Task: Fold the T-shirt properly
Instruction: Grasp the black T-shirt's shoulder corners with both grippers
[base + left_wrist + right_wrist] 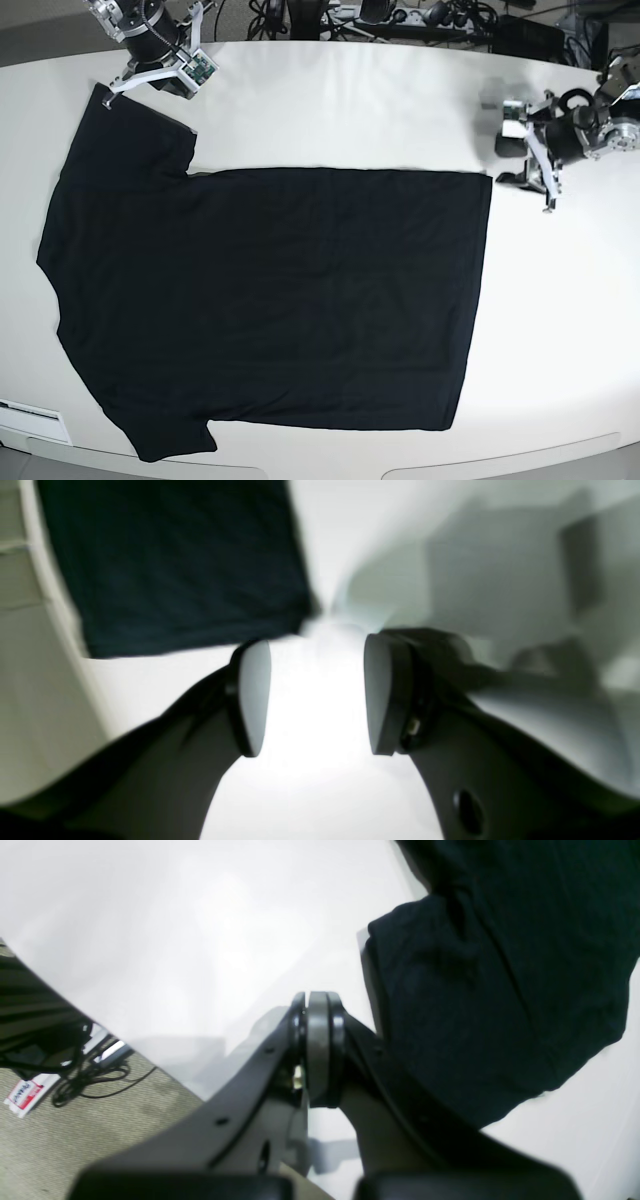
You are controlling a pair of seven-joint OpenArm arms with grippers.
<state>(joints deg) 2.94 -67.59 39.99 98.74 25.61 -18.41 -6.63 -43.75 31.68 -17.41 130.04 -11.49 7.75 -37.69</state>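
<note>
The black T-shirt [270, 300] lies spread flat on the white table [350, 110], plain side up, with its sleeves toward the left of the base view. My left gripper [512, 162] stands open just off the shirt's far right corner. In the left wrist view its pads [252, 695] are wide apart with only bright table between them, and the T-shirt [175, 565] corner lies ahead to the left. My right gripper [112, 93] hovers at the far sleeve's tip. Seen from the right wrist, the right gripper [318, 1050] is shut with no cloth between its pads, beside the T-shirt [500, 990].
Cables and dark equipment [400, 15] line the table's far edge. The right wrist view shows the table's edge, with carpet [75, 1135] and black cables [75, 1080] below it. A white label [30, 412] sits at the table's near left edge.
</note>
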